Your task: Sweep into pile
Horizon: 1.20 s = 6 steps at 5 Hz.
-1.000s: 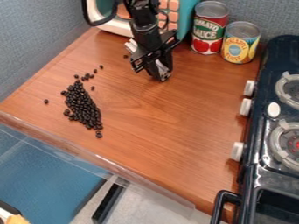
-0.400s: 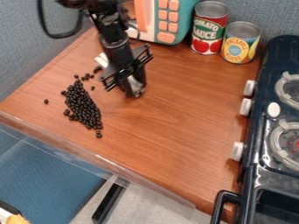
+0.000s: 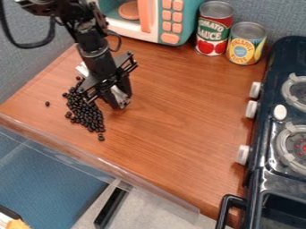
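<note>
End effector (image 3: 113,100) by apparent black beans (image 3: 87,114), wooden counter (image 3: 170,134), cannot tell if spread

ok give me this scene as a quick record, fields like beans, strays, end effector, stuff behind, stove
surface: brown wood-look counter
beans: small, black, in one elongated heap
strays: a lone bean toward the picture's left; a couple at the heap's lower end
end effector: black, low over the upper right side of the heap as pictured
behind: teal and white toy microwave, then a red can and a yellow can side by side
stove: dark toy stove, picture's right
pile status: mostly gathered, strays remain
</note>
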Available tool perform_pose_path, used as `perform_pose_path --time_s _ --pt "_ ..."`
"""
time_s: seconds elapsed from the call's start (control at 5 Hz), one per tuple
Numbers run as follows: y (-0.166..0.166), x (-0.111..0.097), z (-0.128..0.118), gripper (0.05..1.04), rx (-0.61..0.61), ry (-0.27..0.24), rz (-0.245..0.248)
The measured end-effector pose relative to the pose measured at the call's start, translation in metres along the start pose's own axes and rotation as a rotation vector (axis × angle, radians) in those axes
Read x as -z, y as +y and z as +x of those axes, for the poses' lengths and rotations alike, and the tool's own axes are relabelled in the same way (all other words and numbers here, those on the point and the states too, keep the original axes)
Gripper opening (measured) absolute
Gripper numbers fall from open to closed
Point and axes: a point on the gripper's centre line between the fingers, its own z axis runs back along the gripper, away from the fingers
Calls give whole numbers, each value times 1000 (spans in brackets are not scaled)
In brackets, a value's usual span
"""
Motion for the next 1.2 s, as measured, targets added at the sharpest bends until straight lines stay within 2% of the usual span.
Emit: perform_pose_path --time_s 0.4,0.6,0.8,1.0,1.2 --pt "8 -11 -4 372 37 -8 1" --pt "-18 -22 -15 372 139 -20 -3" --pt "-79 -30 -53 372 358 -56 49" --pt "-107 -13 -94 372 488 -8 94" --pt "-118 -5 -113 372 565 -2 118"
